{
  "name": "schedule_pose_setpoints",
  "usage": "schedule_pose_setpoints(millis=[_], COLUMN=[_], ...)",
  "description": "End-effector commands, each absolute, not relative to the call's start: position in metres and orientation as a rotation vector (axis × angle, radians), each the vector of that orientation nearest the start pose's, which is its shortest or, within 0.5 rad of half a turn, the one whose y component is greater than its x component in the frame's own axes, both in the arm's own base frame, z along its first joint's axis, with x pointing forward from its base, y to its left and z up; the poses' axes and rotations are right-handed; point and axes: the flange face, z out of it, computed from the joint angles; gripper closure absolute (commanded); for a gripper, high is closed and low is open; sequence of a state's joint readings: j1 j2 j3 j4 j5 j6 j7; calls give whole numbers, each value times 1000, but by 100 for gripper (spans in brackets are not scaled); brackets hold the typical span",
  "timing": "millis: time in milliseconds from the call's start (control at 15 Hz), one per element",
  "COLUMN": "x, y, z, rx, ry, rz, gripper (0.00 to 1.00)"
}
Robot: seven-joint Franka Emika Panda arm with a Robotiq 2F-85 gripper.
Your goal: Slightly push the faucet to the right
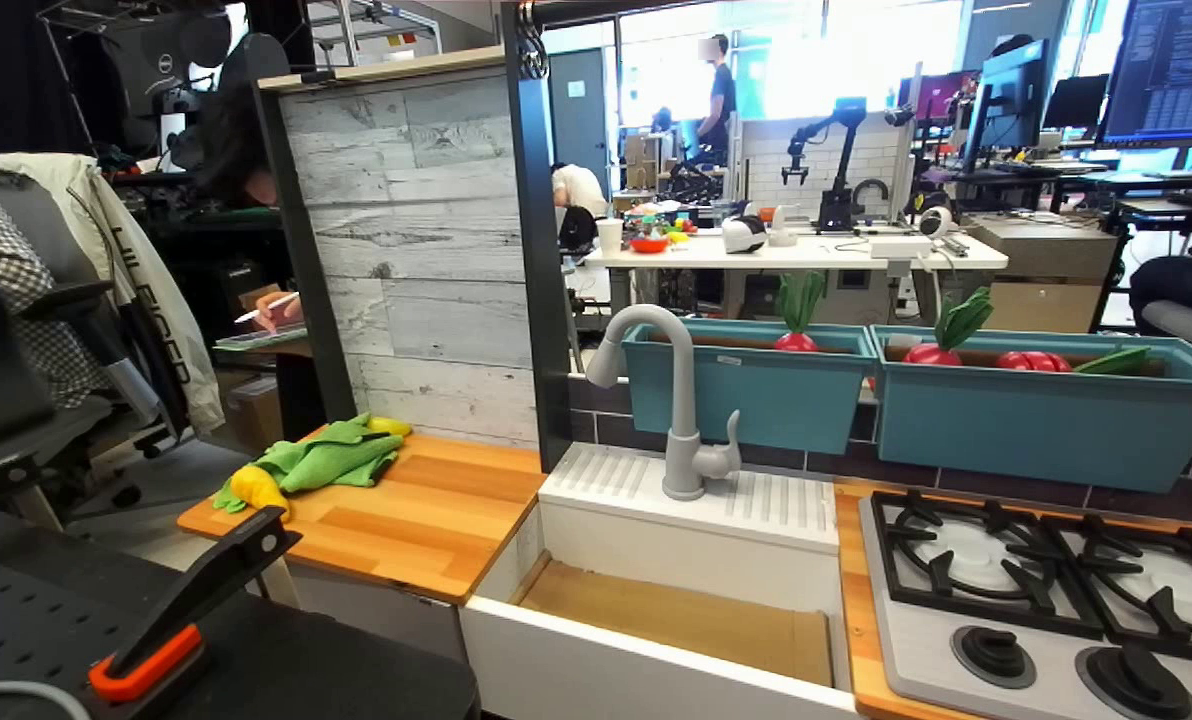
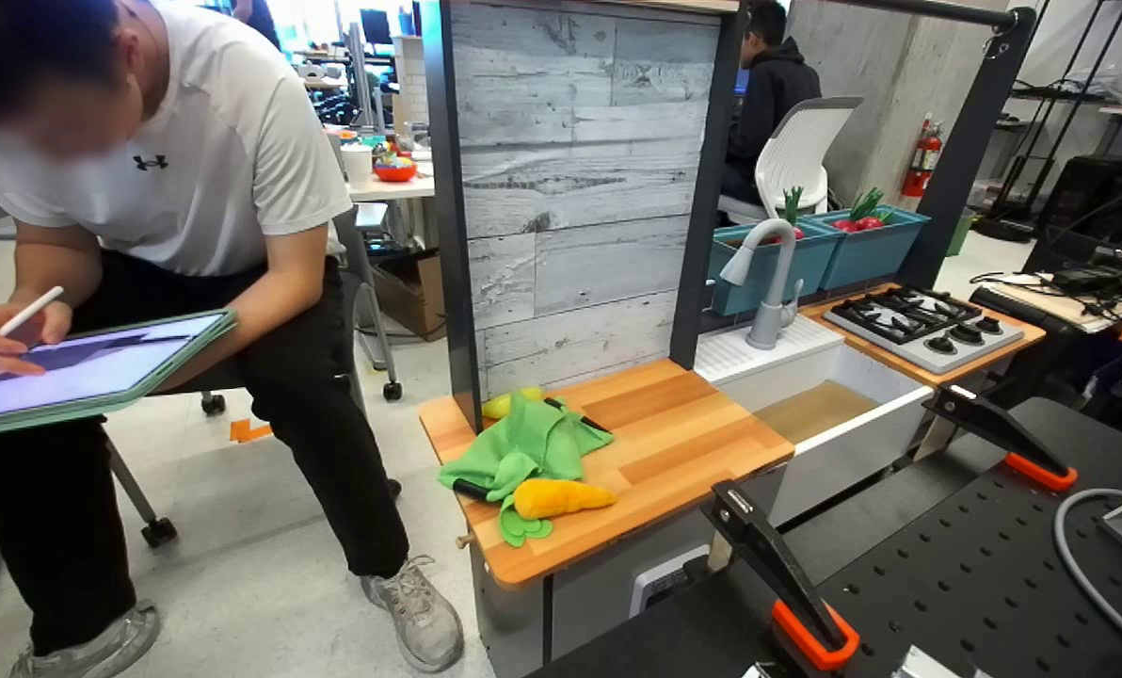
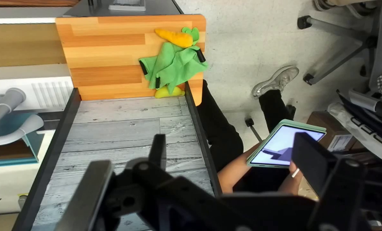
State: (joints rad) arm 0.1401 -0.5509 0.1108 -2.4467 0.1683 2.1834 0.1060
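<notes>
Faucet (image 1: 684, 400), grey and gooseneck-shaped, is standing upright on the white ribbed ledge (image 1: 781, 508) behind the sink basin (image 1: 686, 555). Its spout (image 1: 606, 362) is arching over and pointing down on the side of the plank panel (image 1: 446, 260), while its lever (image 1: 732, 432) is pointing up on the opposite side. Two teal planters (image 1: 746, 395) with red, green-topped vegetables (image 1: 796, 342) are sitting just behind it, and a black-grated stove (image 1: 916, 650) is sitting to one side of the basin.

In the wrist view the faucet is showing at the left edge, well apart from the tool (image 3: 232, 147), which is holding its two fingers (image 3: 159, 150) wide apart; one is overlapping the panel, the other is covering part of a tablet (image 3: 274, 144) that a seated person (image 2: 203, 132) is holding. The person is gripping a white stylus (image 2: 32, 311) above the screen.

On the wooden worktop (image 2: 683, 424) next to the basin, a crumpled green cloth (image 2: 533, 438) is lying with an orange-yellow carrot (image 2: 561, 497) touching it; a yellow object (image 2: 497, 407), partly hidden by the cloth, is resting by the panel.
</notes>
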Motion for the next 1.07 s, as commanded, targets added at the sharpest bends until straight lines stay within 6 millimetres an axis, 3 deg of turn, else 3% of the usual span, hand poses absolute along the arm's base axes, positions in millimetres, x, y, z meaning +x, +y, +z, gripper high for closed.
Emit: schedule_pose_setpoints(millis=[0,267,533,800,1000], x=[395,394,399,404,403], y=[112,112,99,64,22], z=[522,521,498,458,423], rx=[-2974,-2982,-3016,-3056,-3068], ry=[-89,-66,39,203,375], rz=[-398,-411,-366,-230,-137], gripper=[0,0,0,0,0])
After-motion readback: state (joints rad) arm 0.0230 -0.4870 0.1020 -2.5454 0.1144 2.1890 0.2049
